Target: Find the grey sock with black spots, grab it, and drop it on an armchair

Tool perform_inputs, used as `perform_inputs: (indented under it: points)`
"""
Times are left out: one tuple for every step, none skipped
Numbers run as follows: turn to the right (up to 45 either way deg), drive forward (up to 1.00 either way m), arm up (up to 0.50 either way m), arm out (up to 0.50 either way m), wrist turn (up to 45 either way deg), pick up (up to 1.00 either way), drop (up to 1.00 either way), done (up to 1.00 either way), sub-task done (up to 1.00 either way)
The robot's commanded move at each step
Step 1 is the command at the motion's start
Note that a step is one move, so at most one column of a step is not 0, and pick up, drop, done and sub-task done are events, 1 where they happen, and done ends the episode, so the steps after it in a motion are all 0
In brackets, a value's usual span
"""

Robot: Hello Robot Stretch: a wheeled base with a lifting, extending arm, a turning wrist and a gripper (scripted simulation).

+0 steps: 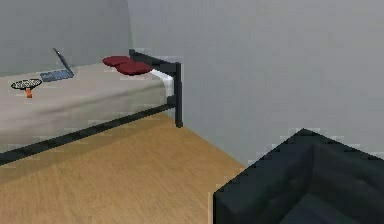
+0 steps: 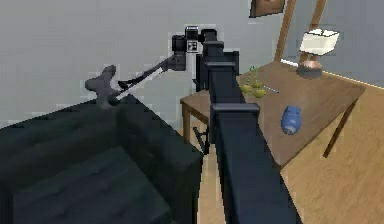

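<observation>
My gripper reaches out over the top edge of a dark armchair in the arm side view. A small limp grey thing, sock-like, hangs at the fingers' far end, clear of the chair, with the grey wall behind it, so the gripper holds it. Its spots cannot be made out. The dark arm bar rises from the bottom edge, to the right of the chair. The same armchair fills the forward view's lower right corner.
A bed with red pillows, a laptop and a racket stands at the forward view's left. A wooden table with a lamp, a blue thing and a small plant stands right of the arm. Bare wood floor lies between.
</observation>
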Motion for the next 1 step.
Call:
perform_inputs:
  points:
    - [0.0,0.00,-0.36,0.00,0.0,0.00,0.00,0.00,0.00]
